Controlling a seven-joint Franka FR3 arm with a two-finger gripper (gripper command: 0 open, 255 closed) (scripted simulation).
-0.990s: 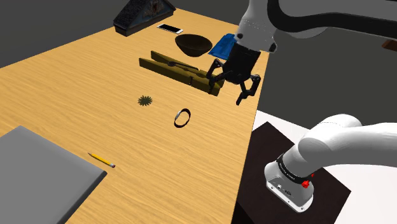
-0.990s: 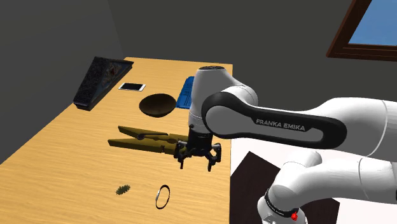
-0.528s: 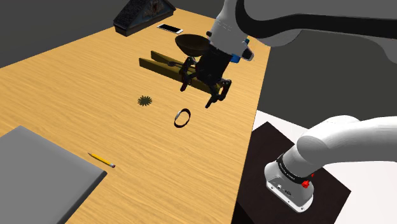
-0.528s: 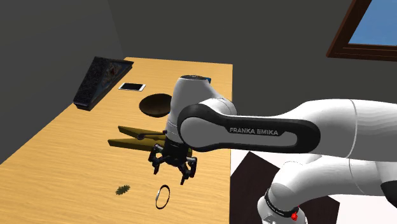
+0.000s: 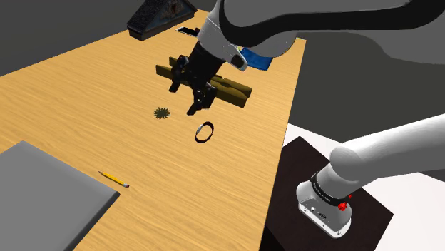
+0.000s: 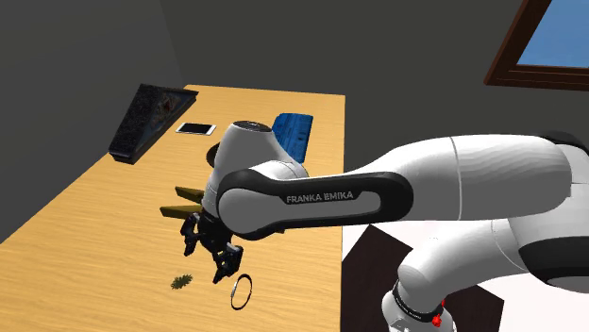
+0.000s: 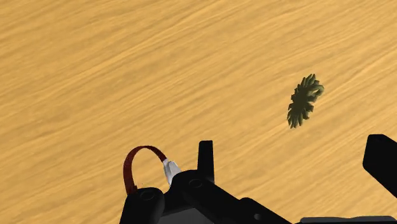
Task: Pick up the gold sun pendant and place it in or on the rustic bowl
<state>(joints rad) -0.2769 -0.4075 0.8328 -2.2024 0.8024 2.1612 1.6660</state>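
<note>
On the desk, to the shoulder view's left of the wide-open, empty claw, the dark spiky sun pendant lies flat, so centre the claw over it, clear of the bracelet, before you descend and close.

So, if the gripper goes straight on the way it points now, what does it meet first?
The gripper would probably meet the wooden table, at or beside the sun pendant; depth unclear.

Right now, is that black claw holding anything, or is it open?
Gripper: open, holding nothing, with the sun pendant lying on the wood close by.
</note>
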